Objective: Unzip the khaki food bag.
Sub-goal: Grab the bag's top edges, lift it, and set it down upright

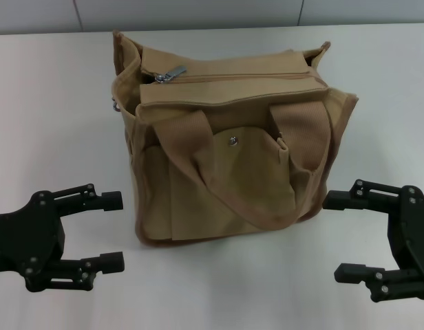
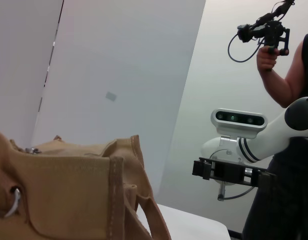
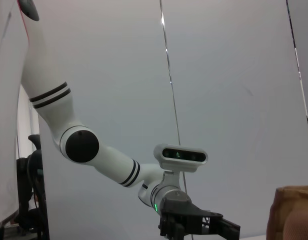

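Head view shows the boxy khaki canvas food bag [image 1: 226,148] with its zipper running left-right, silver pull [image 1: 170,73] at the far-left end, nearer the open left gripper [image 1: 110,230]; the right gripper [image 1: 344,236] also gapes.

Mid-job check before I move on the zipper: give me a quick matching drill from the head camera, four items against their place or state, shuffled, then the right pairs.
Items:
1. zipper pull
2. metal snap
3. left gripper
4. right gripper

Places or states:
A. open, above the table beside the bag's right side
B. on the front pocket flap of the khaki food bag
C. at the left end of the bag's top, zipper closed
D. open, above the table beside the bag's left side

Pairs: 1-C, 2-B, 3-D, 4-A
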You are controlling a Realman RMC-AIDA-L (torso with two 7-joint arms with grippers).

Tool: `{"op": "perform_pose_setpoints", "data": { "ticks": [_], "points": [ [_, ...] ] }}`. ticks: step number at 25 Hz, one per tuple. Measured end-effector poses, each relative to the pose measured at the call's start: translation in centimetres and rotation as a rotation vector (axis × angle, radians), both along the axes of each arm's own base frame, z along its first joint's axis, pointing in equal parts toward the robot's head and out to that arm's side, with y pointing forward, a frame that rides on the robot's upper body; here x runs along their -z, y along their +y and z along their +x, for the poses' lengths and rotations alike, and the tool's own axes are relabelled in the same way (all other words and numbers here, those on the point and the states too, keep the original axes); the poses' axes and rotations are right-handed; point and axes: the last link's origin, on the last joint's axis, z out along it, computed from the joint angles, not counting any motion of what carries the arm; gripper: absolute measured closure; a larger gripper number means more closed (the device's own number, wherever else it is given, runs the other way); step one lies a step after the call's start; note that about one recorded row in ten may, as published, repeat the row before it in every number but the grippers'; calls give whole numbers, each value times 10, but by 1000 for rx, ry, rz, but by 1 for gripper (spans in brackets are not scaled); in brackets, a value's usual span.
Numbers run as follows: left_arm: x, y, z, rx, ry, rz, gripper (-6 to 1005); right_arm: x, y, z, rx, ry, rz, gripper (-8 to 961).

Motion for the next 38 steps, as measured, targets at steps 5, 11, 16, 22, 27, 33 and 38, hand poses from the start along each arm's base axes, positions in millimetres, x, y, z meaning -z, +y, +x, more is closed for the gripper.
{"op": "perform_pose_setpoints", "data": {
  "ticks": [5, 11, 16, 22, 27, 33, 38],
  "points": [
    [2, 3, 0, -20, -1, 17, 154, 2, -1, -1, 8, 11, 3, 155],
    [1, 2, -3, -39, -1, 22, 170, 2, -2, -1, 14, 17, 5, 156],
    [2, 1, -5, -91, -36, 76, 184, 3, -3, 0, 23, 27, 5, 156],
    [23, 6, -15, -191, -23, 259, 201, 2, -5, 1, 36, 43, 16, 156],
    [40, 8, -19, -257, -5, 338, 214, 2, -6, 1, 35, 47, 14, 155],
    [56, 13, -8, -267, -45, 295, 231, 3, -6, 0, 40, 57, 16, 155],
    [60, 17, -3, -270, -68, 276, 245, 3, -6, 0, 42, 58, 17, 155]
  ]
}}
